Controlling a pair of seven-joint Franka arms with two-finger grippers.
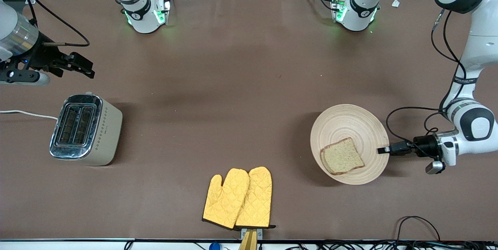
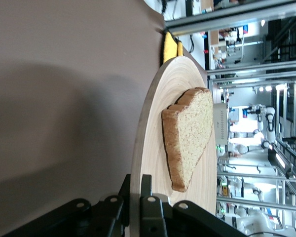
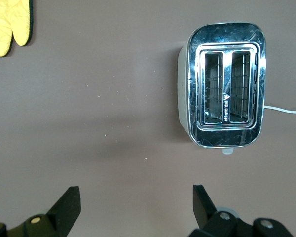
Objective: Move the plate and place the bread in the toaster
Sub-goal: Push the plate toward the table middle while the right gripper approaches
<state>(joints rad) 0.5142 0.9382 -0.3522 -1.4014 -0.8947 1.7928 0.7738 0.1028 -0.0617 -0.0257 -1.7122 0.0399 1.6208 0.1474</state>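
Note:
The light wooden plate (image 1: 350, 125) lies toward the left arm's end of the table, with the slice of pale bread (image 1: 342, 157) on its part nearer the front camera. My left gripper (image 1: 383, 150) is shut on the plate's rim; in the left wrist view its fingers (image 2: 153, 195) pinch the rim of the plate (image 2: 153, 128), with the bread (image 2: 187, 136) close by. The cream toaster (image 1: 83, 129) with its chrome top stands toward the right arm's end, both slots empty. My right gripper (image 1: 83, 67) is open and empty above the table beside the toaster (image 3: 224, 84).
A pair of yellow oven mitts (image 1: 239, 198) lies near the table's edge nearest the front camera, at the middle. The toaster's white cord (image 1: 27, 114) runs off the right arm's end of the table. Brown table (image 1: 233, 86) lies between plate and toaster.

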